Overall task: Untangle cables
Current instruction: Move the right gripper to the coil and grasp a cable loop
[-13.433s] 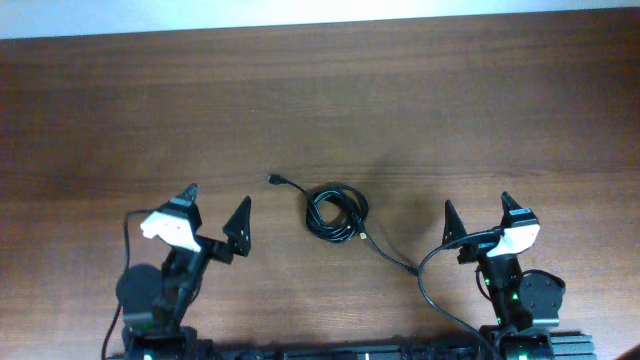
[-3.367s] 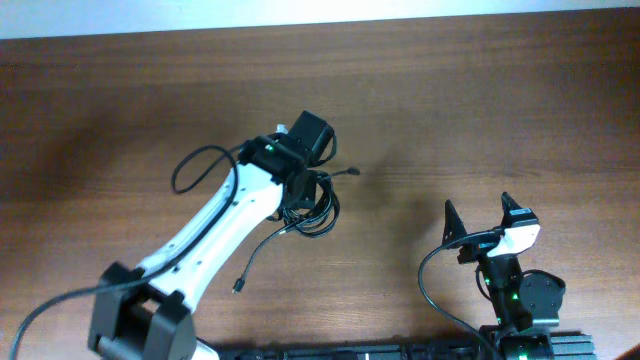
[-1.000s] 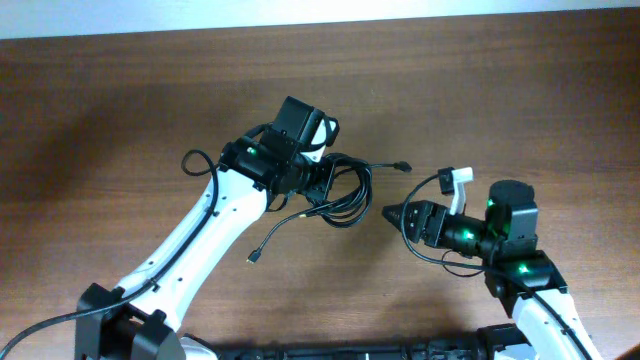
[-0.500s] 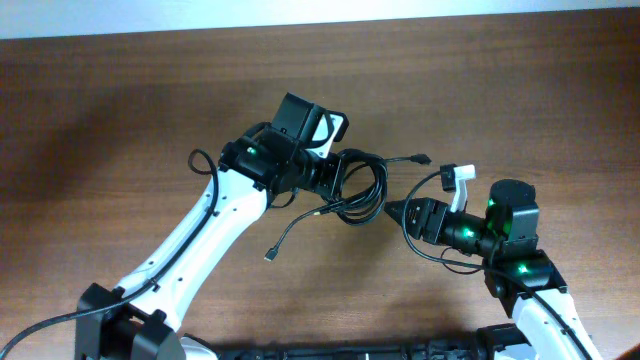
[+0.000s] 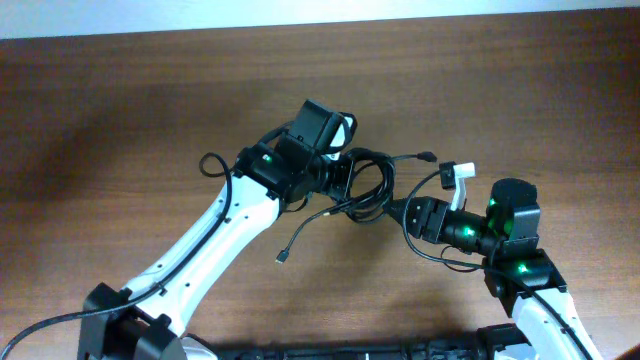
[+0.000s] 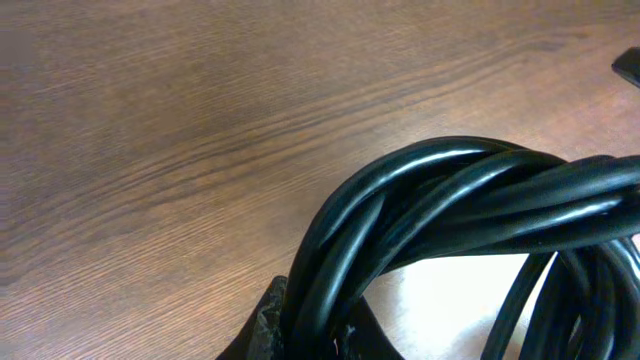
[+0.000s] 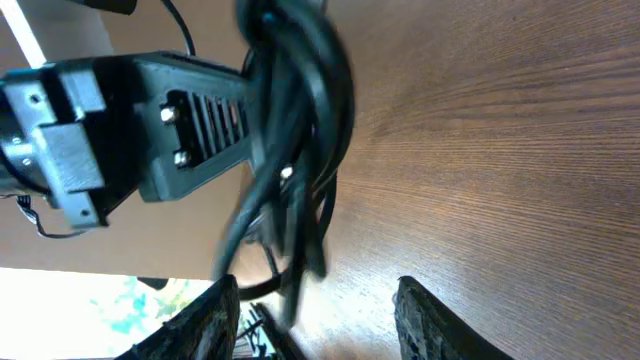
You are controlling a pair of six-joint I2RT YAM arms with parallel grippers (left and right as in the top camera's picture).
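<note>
The cables (image 5: 368, 190) are a black coil held above the middle of the table by my left gripper (image 5: 338, 178), which is shut on a bunch of strands. One plug end (image 5: 428, 156) sticks out to the right, and another (image 5: 283, 259) dangles down to the left. In the left wrist view the thick bundle (image 6: 450, 200) runs down between the fingertips (image 6: 275, 325). My right gripper (image 5: 388, 210) points left at the coil's lower right edge. Its fingers (image 7: 215, 320) stand apart, and loose strands (image 7: 300, 250) hang at their tips, untouched.
The brown wooden table (image 5: 120, 120) spreads all around, with a pale strip (image 5: 300, 15) along its far edge. The right arm's own thicker wire (image 5: 440, 255) loops beneath its wrist. The left arm (image 5: 200, 260) crosses the table diagonally from the bottom left.
My left gripper has carried the coil to the right, up to the right gripper's tips. The right gripper's jaws have drawn closer together while that arm has moved toward the coil.
</note>
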